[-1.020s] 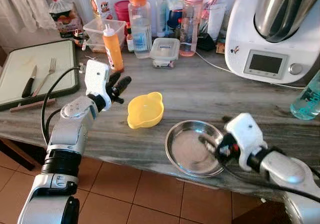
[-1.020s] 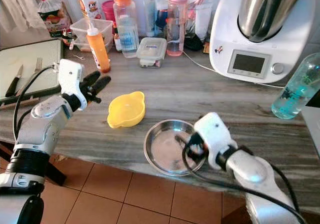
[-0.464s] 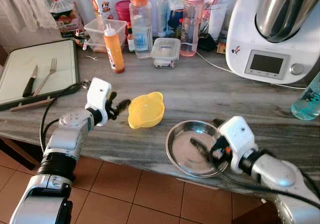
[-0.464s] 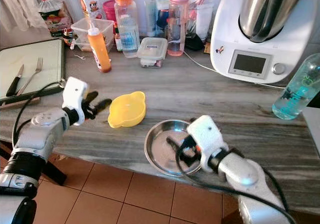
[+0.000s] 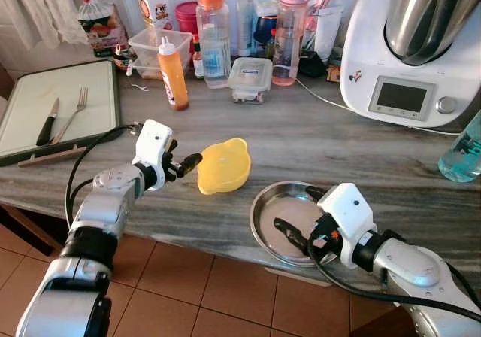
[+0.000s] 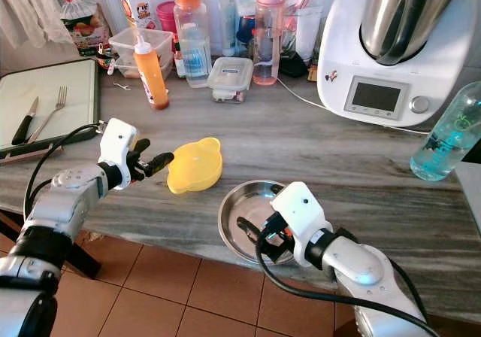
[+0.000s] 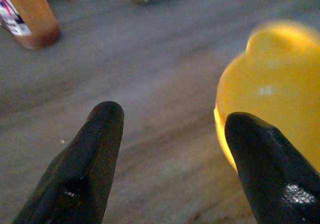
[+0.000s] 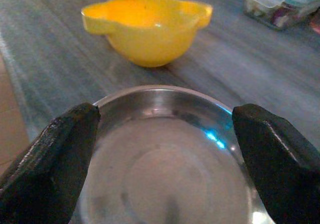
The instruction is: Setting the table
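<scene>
We hold our left jaws point(image 5: 183, 165) apart at the yellow bowl point(image 5: 223, 165), one finger touching its near rim, seemingly to push it. Our right jaws point(image 5: 294, 233), spread wide, hover over the steel plate point(image 6: 239, 210) on the bench point(image 5: 316, 141). Since a second ago, both have advanced toward their dishes.

On the desk point(image 5: 316, 138), a small bowl point(image 5: 223, 165) sits left of a metal dish point(image 5: 289, 220) at the front edge. The left pincer point(image 5: 185, 164) is just beside the bowl's left rim; the right pincer point(image 5: 297, 224) reaches over the dish. Bottles point(image 5: 213, 25) and a kitchen machine point(image 5: 409, 47) stand behind, a tray point(image 5: 60, 107) with fork point(image 5: 69, 115) and knife point(image 5: 46, 122) far left
</scene>
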You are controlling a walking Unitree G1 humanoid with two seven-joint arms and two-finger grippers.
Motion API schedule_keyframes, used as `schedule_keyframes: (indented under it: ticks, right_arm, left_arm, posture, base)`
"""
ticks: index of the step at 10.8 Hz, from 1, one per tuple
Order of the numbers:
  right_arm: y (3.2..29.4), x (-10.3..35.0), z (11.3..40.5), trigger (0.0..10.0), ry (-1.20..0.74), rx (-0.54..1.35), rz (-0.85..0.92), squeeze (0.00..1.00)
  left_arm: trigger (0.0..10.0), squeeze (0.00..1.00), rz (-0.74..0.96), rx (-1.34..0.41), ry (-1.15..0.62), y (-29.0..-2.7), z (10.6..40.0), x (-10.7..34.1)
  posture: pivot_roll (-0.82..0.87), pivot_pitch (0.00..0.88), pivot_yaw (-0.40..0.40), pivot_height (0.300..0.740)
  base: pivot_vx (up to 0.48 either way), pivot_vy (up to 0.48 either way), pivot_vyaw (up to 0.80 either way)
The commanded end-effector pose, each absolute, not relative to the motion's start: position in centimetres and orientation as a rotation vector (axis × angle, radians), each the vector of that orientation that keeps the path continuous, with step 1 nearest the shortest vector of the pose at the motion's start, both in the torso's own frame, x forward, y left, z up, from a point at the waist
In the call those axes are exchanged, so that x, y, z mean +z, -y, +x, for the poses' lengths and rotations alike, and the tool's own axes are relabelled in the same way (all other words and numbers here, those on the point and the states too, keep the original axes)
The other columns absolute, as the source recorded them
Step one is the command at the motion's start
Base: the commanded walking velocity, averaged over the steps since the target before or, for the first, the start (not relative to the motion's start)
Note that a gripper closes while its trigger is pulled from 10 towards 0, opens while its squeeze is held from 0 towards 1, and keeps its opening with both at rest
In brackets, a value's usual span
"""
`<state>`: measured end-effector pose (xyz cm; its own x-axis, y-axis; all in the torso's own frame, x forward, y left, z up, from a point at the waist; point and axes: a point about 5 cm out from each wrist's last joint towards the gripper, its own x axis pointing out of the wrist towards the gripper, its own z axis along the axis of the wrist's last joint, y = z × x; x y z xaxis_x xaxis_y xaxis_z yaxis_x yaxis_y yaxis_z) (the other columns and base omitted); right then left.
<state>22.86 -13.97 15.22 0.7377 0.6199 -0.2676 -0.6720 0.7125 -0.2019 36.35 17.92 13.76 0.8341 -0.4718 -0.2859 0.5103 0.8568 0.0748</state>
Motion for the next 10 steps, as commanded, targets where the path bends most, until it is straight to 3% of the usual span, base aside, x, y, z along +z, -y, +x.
schedule_keyframes:
  ticks: [1,2,3,4,5,6,7,9,10]
  right_arm:
    - [13.7,15.4,22.6,10.0,-0.17,0.741,-0.312,0.82]
    - [13.6,15.5,22.5,10.0,-0.168,0.741,-0.313,0.82]
    - [13.6,15.4,22.5,10.0,-0.167,0.74,-0.313,0.82]
    - [13.5,15.4,22.6,10.0,-0.168,0.738,-0.316,0.82]
    - [13.5,15.4,22.6,10.0,-0.168,0.738,-0.318,0.82]
    - [13.5,15.4,22.6,10.0,-0.167,0.737,-0.319,0.82]
    - [13.5,15.3,22.7,10.0,-0.167,0.735,-0.32,0.82]
    - [13.5,15.3,22.8,10.0,-0.165,0.732,-0.32,0.82]
    - [13.5,15.3,22.9,10.0,-0.164,0.731,-0.32,0.83]
  left_arm:
    - [5.8,0.0,0.174,-0.558,-0.337,-17.7,36.0,12.5]
    - [4.8,0.0,0.163,-0.565,-0.33,-17.5,36.0,12.5]
    - [1.8,0.0,0.166,-0.58,-0.334,-17.3,36.0,12.6]
    - [3.6,0.0,0.174,-0.579,-0.331,-17.2,36.1,12.6]
    - [4.6,0.0,0.178,-0.58,-0.324,-17.2,36.2,12.8]
    - [7.7,0.0,0.187,-0.575,-0.304,-17.3,36.3,13.3]
    - [6.4,0.0,0.185,-0.566,-0.263,-17.5,36.6,14.2]
    - [0.0,0.0,0.188,-0.533,-0.17,-18.0,37.1,16.2]
    - [0.0,0.0,0.191,-0.531,-0.134,-18.0,37.2,17.2]
  posture:
    - [-0.03,0.06,0.051,0.74]
    - [-0.03,0.061,0.053,0.74]
    - [-0.03,0.061,0.054,0.74]
    - [-0.03,0.061,0.055,0.74]
    - [-0.03,0.061,0.053,0.74]
    - [-0.03,0.061,0.053,0.74]
    - [-0.03,0.061,0.052,0.74]
    - [-0.02,0.059,0.051,0.74]
    - [-0.02,0.058,0.05,0.74]
  base:
    - [0.0,0.0,0.0]
    - [0.0,0.0,0.0]
    - [0.0,0.0,0.0]
    - [0.0,0.0,0.0]
    - [0.0,0.0,0.0]
    - [0.0,0.0,0.0]
    - [0.0,0.0,0.0]
    - [0.0,0.0,0.0]
    - [0.0,0.0,0.0]
